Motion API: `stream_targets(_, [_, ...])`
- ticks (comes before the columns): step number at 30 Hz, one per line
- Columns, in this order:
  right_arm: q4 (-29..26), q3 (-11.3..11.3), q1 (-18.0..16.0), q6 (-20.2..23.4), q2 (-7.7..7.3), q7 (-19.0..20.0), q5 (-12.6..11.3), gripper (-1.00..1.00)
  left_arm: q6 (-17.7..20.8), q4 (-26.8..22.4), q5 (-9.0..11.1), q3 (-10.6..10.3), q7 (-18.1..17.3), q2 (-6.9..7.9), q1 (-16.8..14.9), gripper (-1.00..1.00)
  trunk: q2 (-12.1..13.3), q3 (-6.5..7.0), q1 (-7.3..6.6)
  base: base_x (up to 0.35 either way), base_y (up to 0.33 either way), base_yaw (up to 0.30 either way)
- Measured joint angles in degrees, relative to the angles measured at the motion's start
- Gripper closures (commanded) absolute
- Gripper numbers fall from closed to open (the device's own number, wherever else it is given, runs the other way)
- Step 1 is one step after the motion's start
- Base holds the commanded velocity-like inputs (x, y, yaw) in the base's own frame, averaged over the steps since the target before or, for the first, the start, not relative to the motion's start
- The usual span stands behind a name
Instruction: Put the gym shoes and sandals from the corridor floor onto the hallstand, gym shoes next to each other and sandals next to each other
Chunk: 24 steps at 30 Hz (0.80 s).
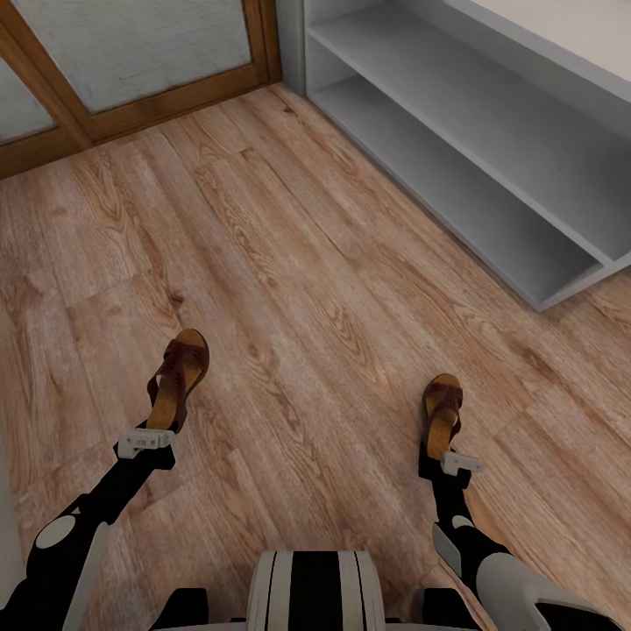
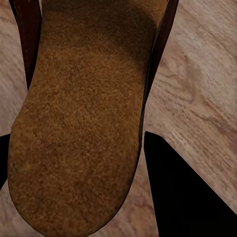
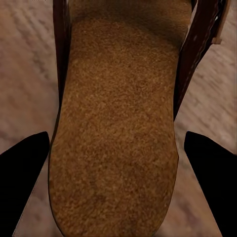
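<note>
Two brown sandals with tan footbeds show in the head view, each in line with one arm. My left gripper [image 1: 147,441] is shut on the heel of the left sandal [image 1: 180,375]. In the left wrist view its footbed [image 2: 84,123] lies between the dark fingers [image 2: 192,197]. My right gripper [image 1: 459,462] is shut on the heel of the right sandal [image 1: 443,412], whose footbed [image 3: 116,113] sits between the fingers [image 3: 22,187]. The white-grey hallstand [image 1: 526,175] stands at the upper right with two bare tiers. The gym shoes are out of view.
Wood-plank corridor floor [image 1: 298,263] stretches between me and the rack. A wood-framed door with frosted panels [image 1: 131,53] closes the far left. My trunk [image 1: 311,592] shows at the bottom centre.
</note>
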Motion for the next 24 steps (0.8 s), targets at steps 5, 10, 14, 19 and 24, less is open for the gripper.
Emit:
stream_targets(5, [0.0,0.0,0.0,0.0,-0.04,0.0,0.0,1.00,0.0,0.0,0.0,0.0,0.0,0.00,0.0,1.00,0.0,0.00,0.00,0.000,0.000,0.000])
stream_targets(10, [0.0,0.0,0.0,0.0,-0.08,0.0,0.0,1.00,0.0,0.0,0.0,0.0,0.0,0.00,0.0,1.00,0.0,0.00,0.00,0.000,0.000,0.000])
stream_targets(14, [0.0,0.1,0.0,0.0,-0.09,0.0,0.0,1.00,0.0,0.0,0.0,0.0,0.0,0.00,0.0,1.00,0.0,0.00,0.00,0.000,0.000,0.000])
stream_targets(19, [0.0,0.1,0.0,0.0,-0.10,0.0,0.0,1.00,0.0,0.0,0.0,0.0,0.0,0.00,0.0,1.00,0.0,0.00,0.00,0.000,0.000,0.000])
stream_targets(24, [-0.3,0.3,0.0,0.0,0.07,-0.1,0.1,1.00,0.1,0.1,-0.1,0.1,0.1,0.02,0.0,1.00,0.0,0.00,0.00,0.000,0.000,0.000])
